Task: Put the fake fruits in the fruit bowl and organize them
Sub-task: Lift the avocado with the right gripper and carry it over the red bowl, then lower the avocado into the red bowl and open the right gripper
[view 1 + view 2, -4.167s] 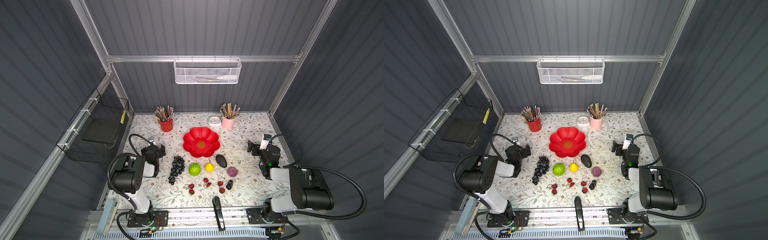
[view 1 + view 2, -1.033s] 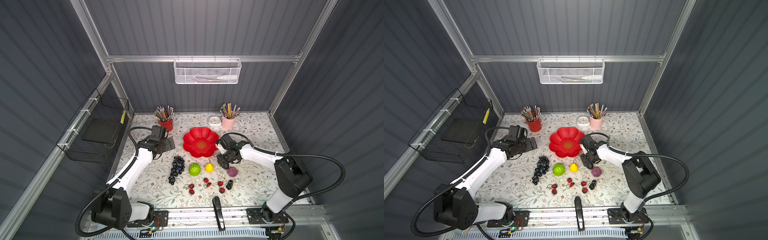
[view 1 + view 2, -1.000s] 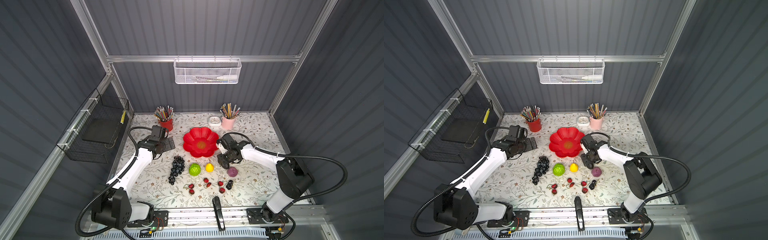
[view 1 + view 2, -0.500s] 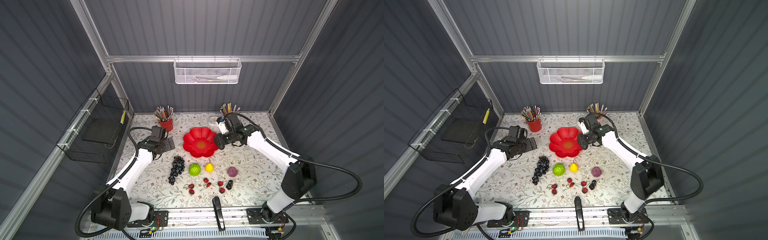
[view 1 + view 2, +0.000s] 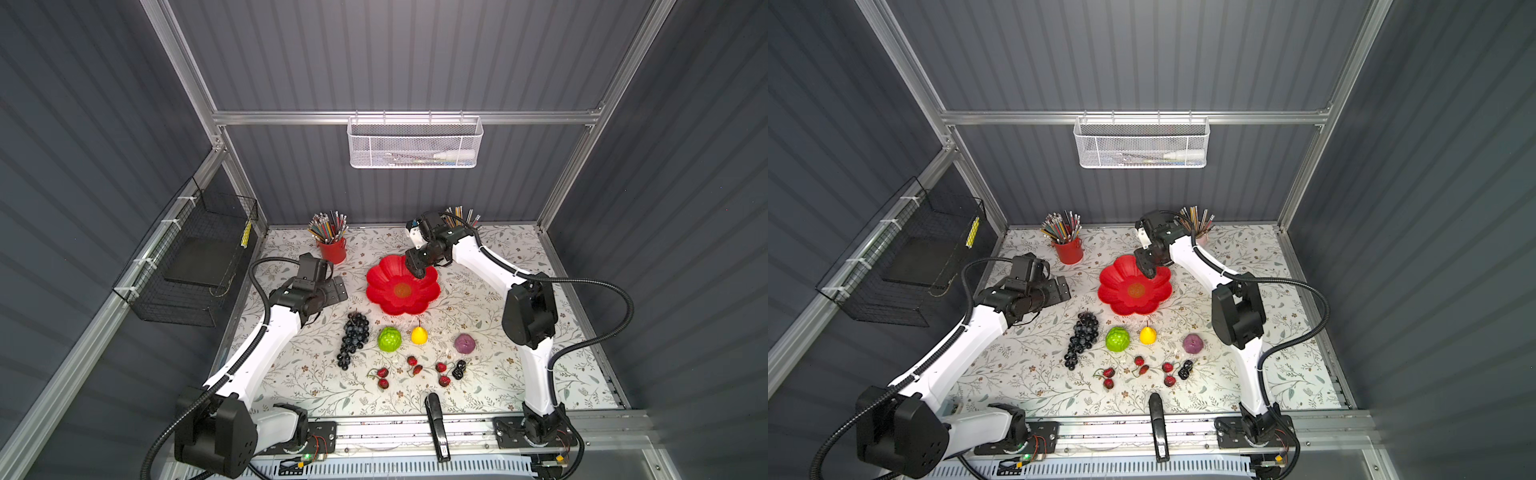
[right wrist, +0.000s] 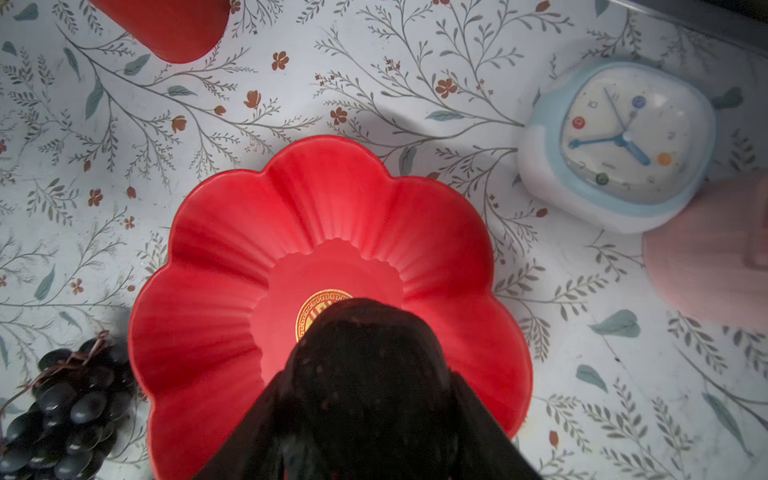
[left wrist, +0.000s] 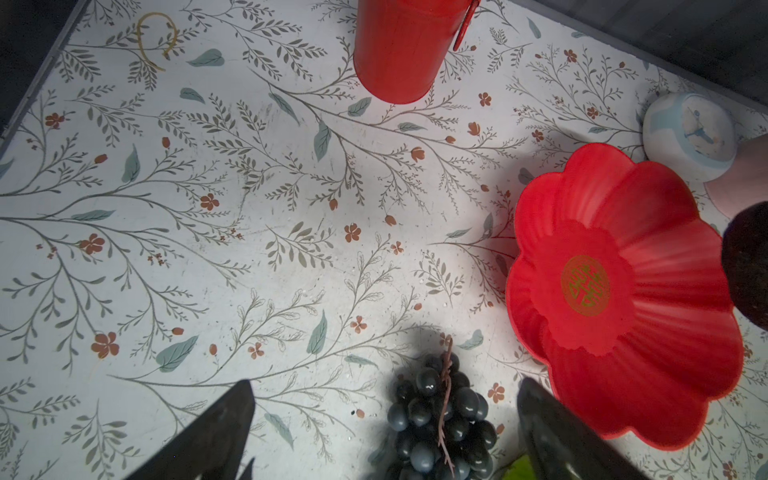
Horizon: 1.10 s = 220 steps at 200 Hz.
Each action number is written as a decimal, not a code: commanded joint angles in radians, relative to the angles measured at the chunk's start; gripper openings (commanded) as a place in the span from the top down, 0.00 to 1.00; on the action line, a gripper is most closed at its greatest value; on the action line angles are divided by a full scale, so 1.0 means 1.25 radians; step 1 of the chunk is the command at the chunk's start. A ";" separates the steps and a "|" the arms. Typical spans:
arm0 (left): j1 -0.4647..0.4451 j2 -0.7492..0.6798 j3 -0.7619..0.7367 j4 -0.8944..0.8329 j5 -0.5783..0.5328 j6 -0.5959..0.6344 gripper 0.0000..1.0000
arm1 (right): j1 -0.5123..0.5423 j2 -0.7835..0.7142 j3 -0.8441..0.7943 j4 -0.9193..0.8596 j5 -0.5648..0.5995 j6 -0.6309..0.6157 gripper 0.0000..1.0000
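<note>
Nearest row on the floral desk [image 5: 316, 374], not yet touched: red stemmed plastic cherries [image 5: 380, 376] in loose pairs, and the tiny black berry cluster [image 5: 459, 369] just beside the rightmost pair.

Next row back, also waiting: dark plastic grape bunch [image 5: 353, 338], bumpy lime-green ball [image 5: 389, 338], small yellow pear [image 5: 419, 335], round purple fruit [image 5: 464, 343].

Behind those, the glossy red flower-shaped fruit bowl [image 5: 386, 299] with its scalloped rim. Nothing lying in it yet.

My right claw [image 5: 417, 271] is clamped on the dark pebbly plastic avocado [image 6: 365, 374], hanging over the bowl's far petals; in the right wrist view the avocado covers part of the gold centre emblem. So the step in hand is placing the first fruit.

My left claw [image 7: 382, 432] has its jaws spread wide and holds nothing, above the desk left of the bowl, grape bunch between the fingertips in the left wrist view.

Next move, my judgement: lower the avocado toward the bowl floor, off-centre to leave room, then release. It's rounded, so a drop from height may roll it out over the shallow rim.
</note>
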State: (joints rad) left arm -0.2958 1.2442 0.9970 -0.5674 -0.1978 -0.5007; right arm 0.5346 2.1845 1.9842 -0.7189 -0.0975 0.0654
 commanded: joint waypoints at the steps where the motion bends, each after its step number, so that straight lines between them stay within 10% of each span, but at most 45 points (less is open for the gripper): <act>1: -0.003 -0.012 -0.014 -0.019 0.003 -0.018 0.01 | 0.005 0.035 0.039 -0.057 0.000 -0.022 0.59; 220: -0.002 -0.044 -0.042 -0.037 0.007 -0.053 0.01 | 0.017 0.193 0.116 -0.070 -0.014 -0.033 0.50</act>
State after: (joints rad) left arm -0.2958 1.1976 0.9371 -0.5835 -0.1970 -0.5621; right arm 0.5480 2.4145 2.1067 -0.7868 -0.1070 0.0334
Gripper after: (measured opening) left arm 0.989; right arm 0.539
